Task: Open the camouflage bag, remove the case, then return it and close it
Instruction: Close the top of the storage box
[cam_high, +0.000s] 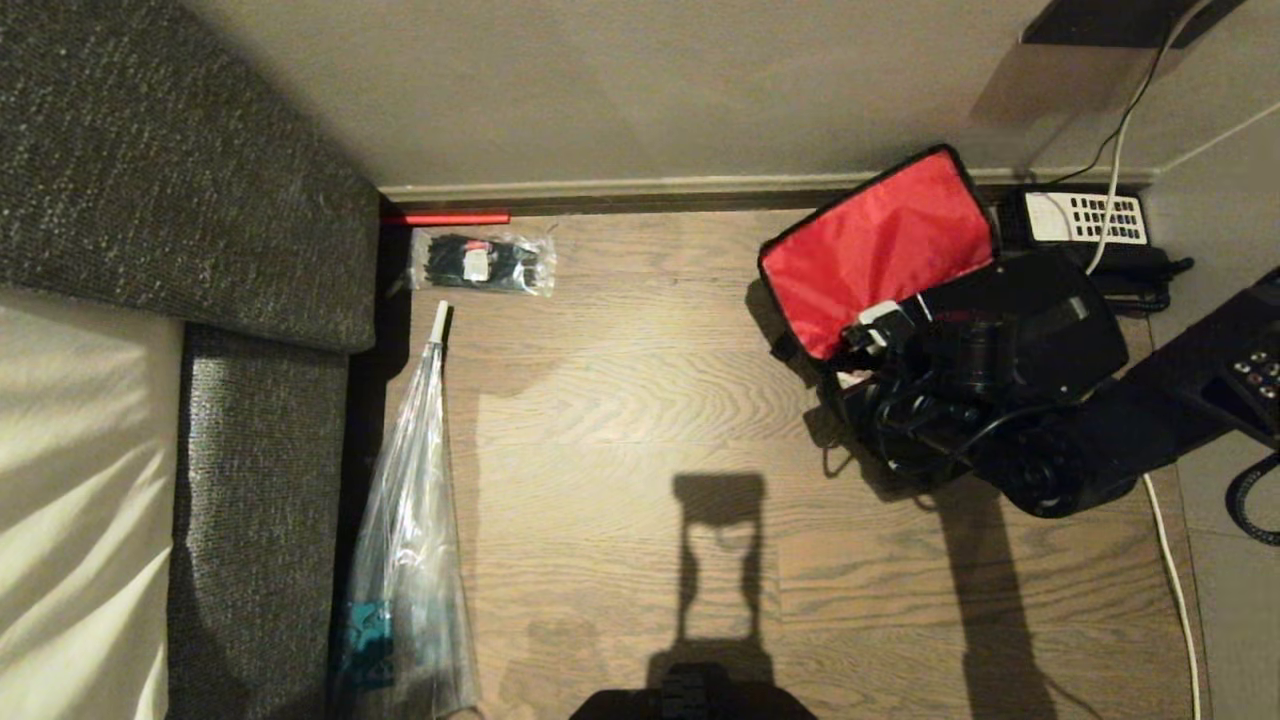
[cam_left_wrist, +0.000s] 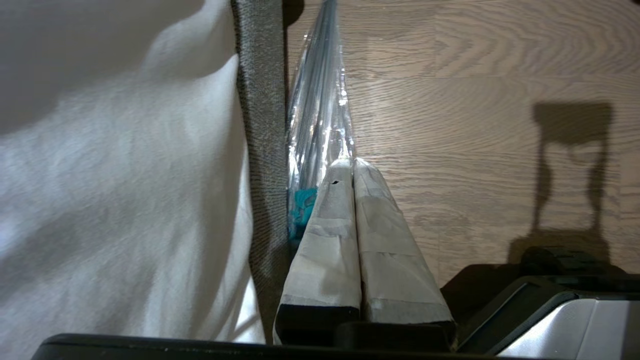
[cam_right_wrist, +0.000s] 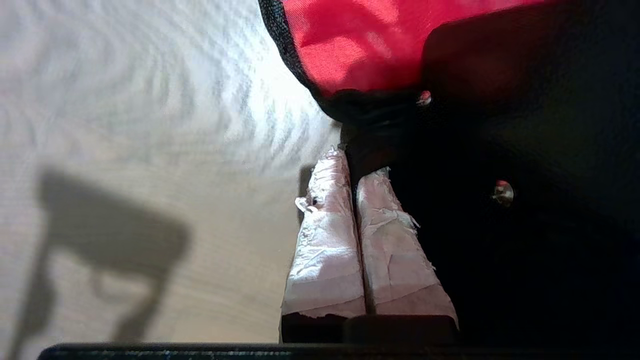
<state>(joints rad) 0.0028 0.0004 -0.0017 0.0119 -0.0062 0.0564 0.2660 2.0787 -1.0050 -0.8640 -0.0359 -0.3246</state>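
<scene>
Taped fingers of the right gripper (cam_right_wrist: 356, 165) appear right at the front edge of the camouflage bag (cam_high: 880, 250), though whether they grip it is unclear; the bag lies open on the wooden floor (cam_high: 620, 400) by the desk telephone (cam_high: 1085, 218), red-lined lid thrown back. That lid looks soft and floppy, best pinched at its black rim. The right arm hides the bag's inside, so the case cannot be made out; the left gripper (cam_left_wrist: 352, 162) hangs closed and empty by the wrapped umbrella (cam_left_wrist: 320, 100).

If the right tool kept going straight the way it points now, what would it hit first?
Probably the black rim of the open camouflage bag, just below its red lining; the shut right tool appears right at it, though depth is unclear and contact can't be told.
</scene>
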